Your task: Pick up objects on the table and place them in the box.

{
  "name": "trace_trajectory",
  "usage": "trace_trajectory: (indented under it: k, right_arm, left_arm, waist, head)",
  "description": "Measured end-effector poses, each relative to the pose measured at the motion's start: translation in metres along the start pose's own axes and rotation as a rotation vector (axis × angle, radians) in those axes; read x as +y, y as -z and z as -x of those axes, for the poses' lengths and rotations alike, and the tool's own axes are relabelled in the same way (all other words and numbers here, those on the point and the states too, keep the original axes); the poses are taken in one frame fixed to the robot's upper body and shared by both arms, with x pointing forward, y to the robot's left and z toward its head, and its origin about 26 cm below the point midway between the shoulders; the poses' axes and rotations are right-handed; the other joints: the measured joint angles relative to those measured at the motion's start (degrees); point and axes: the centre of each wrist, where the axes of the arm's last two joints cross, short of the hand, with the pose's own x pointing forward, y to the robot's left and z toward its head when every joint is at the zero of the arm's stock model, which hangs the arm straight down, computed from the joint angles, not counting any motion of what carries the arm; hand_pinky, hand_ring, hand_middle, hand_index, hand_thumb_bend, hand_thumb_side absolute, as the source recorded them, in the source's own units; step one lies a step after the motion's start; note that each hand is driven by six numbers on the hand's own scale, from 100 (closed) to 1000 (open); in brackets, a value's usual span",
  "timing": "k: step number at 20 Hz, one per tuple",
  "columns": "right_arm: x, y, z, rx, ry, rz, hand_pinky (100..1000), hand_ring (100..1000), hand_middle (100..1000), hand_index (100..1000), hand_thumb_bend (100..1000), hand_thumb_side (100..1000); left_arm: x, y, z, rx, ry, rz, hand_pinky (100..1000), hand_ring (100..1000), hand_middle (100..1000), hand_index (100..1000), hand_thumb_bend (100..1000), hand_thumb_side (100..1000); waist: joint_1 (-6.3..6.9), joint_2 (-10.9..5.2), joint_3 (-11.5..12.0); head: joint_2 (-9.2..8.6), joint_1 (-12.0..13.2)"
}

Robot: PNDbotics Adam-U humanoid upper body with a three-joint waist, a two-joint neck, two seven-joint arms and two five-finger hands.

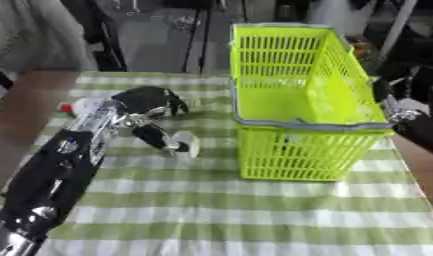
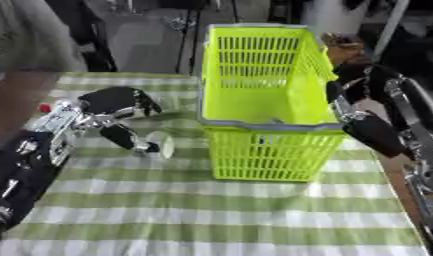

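A lab or workshop test bench: a green-and-white checked cloth point(image 1: 254, 210) covers the surface, a lime plastic shopping basket point(image 1: 303, 100) stands on it, and dark equipment and metal stands point(image 1: 167, 30) crowd behind.

The tall basket point(image 1: 298, 100) walls off the right; cloth point(image 1: 211, 215) in front lies open.

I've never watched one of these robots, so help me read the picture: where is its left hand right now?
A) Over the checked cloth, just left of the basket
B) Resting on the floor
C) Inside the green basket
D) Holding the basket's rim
A: the left hand sits above the checked cloth, to the left of the green basket and apart from it.
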Motion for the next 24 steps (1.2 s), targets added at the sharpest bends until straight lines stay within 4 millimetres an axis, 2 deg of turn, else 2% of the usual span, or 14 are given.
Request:
trace_trajectory:
  k: [17,24]
  right_arm:
    - [0.000,0.000,0.000,0.000,0.002,0.000,563,549,615,779,271,558]
    - [0.001,0.000,0.000,-0.001,0.007,0.001,563,550,615,779,269,558]
  left_arm:
    - [-0.016,0.009,-0.015,0.058,-0.034,-0.059,839,819,598,834,716,707]
    - [-0.021,0.009,-0.014,0.075,-0.025,-0.055,842,820,603,838,715,722]
  waist:
    - [-0.14,0.02,-0.21]
    - [-0.16,0.04,-0.23]
  head:
    - [-0.01,0.30]
    - [-0.03,0.32]
